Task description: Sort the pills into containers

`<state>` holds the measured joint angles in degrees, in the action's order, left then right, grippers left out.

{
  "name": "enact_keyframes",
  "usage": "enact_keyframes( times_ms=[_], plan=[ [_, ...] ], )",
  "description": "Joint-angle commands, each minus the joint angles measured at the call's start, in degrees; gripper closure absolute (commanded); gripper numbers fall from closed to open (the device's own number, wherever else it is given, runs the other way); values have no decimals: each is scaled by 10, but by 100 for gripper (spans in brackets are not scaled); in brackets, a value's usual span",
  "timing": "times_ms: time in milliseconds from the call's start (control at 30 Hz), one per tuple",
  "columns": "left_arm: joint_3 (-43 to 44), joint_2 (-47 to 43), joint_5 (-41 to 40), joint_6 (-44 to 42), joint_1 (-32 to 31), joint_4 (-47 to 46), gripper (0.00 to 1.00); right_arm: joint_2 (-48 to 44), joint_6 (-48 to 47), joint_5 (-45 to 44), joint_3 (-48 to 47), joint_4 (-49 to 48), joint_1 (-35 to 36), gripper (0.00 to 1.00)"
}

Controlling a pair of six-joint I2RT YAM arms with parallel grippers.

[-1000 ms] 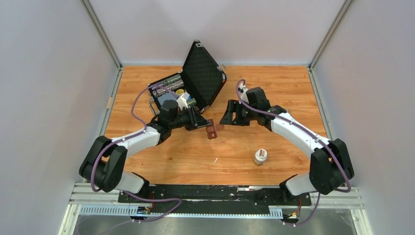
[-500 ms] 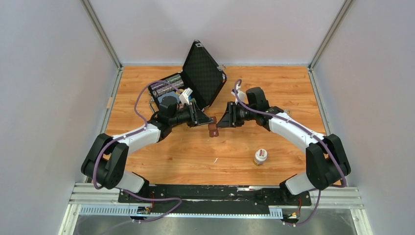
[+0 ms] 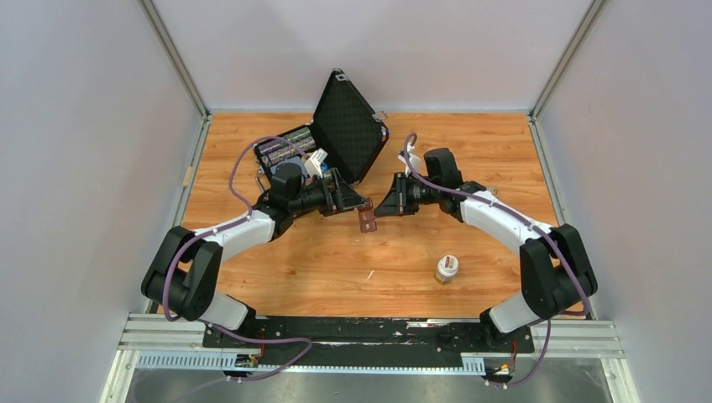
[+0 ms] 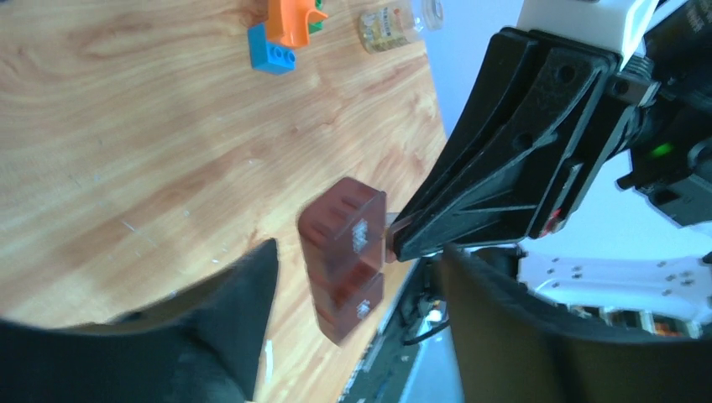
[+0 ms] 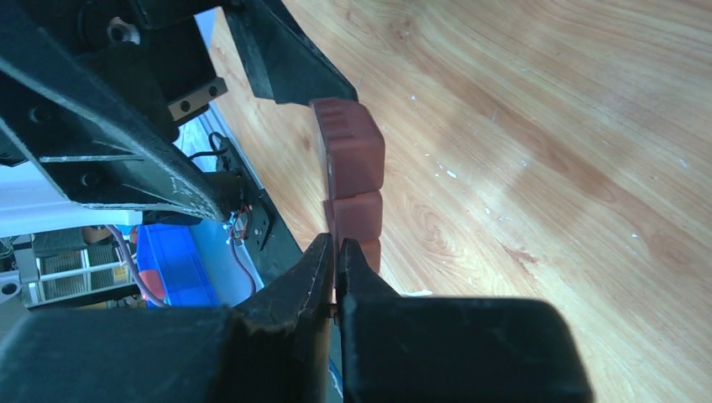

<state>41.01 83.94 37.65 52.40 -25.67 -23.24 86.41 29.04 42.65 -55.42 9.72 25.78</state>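
Right gripper (image 5: 337, 252) pinching thin edge of containers (image 5: 353, 159), left gripper (image 3: 359, 203) spread open; set down gently, hold looks marginal.

A wood-grain table (image 3: 470, 151) carries an open black hard case (image 3: 348, 130) far back, left of centre, and a white-capped pill bottle (image 3: 447, 269) standing nearer the front (orange, blue and green toy bricks (image 4: 281, 34) lie near it)
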Motion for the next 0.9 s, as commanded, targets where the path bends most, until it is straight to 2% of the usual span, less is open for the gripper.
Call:
enact_keyframes(
  times_ms=[0, 333, 567, 700, 867],
  plan=[
    [9, -15, -52, -34, 7, 6, 2, 12, -20, 3, -5, 10, -11, 100],
    [-2, -99, -185, -123, 12, 118, 0, 53, -67, -46, 22, 50, -11, 100],
    [5, -128, -216, -163, 12, 174, 0, 104, -85, -25, 18, 31, -10, 95],
    [12, -135, -225, -172, 11, 198, 0, 123, -95, -35, 14, 29, -10, 90],
    [13, -147, -251, -180, 11, 219, 0, 126, -85, -84, 11, 30, -10, 75]
  ],
)
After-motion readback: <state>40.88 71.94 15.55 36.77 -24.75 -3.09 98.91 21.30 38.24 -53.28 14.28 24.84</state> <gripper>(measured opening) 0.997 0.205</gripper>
